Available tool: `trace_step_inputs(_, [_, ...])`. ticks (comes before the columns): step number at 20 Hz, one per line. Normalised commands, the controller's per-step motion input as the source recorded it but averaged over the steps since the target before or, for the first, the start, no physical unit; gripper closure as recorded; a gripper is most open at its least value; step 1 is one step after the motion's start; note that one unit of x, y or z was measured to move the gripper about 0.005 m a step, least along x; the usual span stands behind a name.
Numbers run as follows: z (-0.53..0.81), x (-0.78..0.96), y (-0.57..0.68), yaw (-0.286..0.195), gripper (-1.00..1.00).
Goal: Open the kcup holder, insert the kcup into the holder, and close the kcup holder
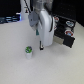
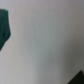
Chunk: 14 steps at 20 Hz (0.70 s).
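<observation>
The wrist view is a blur: a dark green patch (image 2: 5, 27) cut by the picture's edge, nothing identifiable. In the exterior view the arm (image 1: 44, 25) hides part of the kcup holder (image 1: 66, 34), which the edge also crops. The gripper (image 1: 40, 47) is too small to read its jaws.

We see both small pictures bright but soft, the wrist view wholly blurred, and faint shadows on the white table (image 1: 15, 65).

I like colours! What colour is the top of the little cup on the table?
Green, seen best in the exterior view: the cup.
</observation>
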Motion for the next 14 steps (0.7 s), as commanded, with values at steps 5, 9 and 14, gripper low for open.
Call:
trace_step_inputs(5, [-0.34,-0.22,-0.39,-0.309,-1.0])
trace_step_inputs(9, [-0.38,-0.21,-0.39,-0.312,-1.0])
trace_step_inputs(14, [-0.42,-0.12,-0.37,-0.31,-1.0])
